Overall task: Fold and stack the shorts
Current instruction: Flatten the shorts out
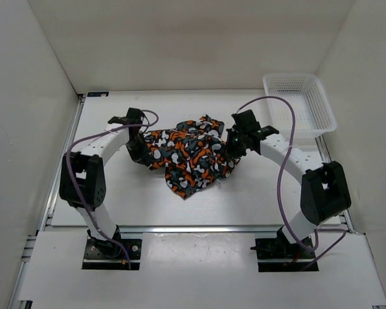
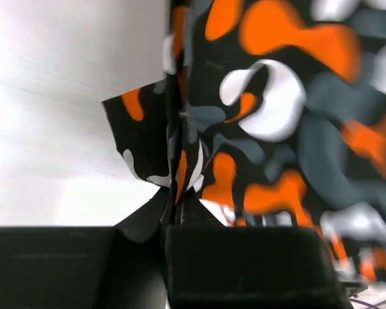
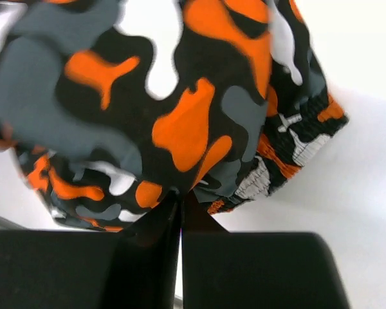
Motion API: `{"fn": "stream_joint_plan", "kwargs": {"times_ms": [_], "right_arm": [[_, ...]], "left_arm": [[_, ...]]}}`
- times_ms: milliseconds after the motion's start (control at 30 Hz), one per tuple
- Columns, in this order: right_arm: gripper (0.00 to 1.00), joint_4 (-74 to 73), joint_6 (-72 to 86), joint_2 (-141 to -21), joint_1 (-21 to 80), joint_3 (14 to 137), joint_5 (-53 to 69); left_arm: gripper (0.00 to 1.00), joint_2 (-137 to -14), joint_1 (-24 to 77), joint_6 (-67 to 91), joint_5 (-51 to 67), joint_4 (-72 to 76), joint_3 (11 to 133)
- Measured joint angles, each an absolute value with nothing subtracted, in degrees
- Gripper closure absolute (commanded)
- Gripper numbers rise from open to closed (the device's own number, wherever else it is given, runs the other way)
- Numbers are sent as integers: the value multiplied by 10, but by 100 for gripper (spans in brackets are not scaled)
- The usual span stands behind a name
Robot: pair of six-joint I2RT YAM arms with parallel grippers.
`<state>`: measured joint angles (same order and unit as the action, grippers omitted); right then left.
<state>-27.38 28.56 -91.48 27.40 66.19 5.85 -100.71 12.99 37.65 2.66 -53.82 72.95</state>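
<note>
The shorts [image 1: 190, 154], printed with orange, black, grey and white blotches, lie crumpled in the middle of the white table between both arms. My left gripper [image 1: 139, 149] is at their left edge, shut on a fold of the cloth; the left wrist view has the shorts [image 2: 270, 109] rising from between the closed fingertips of the left gripper [image 2: 175, 193]. My right gripper [image 1: 234, 145] is at their right edge, also shut on the cloth. Through the right wrist camera the shorts [image 3: 180, 109] hang bunched from the tips of the right gripper [image 3: 180, 196], elastic waistband showing at the right.
A white mesh basket [image 1: 300, 103] stands at the back right corner of the table, just behind the right arm. White walls close in the table on the left, right and back. Purple cables loop off both arms.
</note>
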Motion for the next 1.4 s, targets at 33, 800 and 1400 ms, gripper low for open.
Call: {"fn": "stream_joint_plan", "kwargs": {"times_ms": [33, 800, 1400], "right_arm": [[100, -276, 281, -912, 274, 677, 53], [100, -455, 196, -618, 281, 921, -102], [0, -371, 213, -760, 215, 728, -109]], "left_arm": [[90, -994, 130, 372, 23, -546, 744], [90, -610, 140, 277, 13, -681, 1079], [2, -940, 139, 290, -75, -645, 943]]}}
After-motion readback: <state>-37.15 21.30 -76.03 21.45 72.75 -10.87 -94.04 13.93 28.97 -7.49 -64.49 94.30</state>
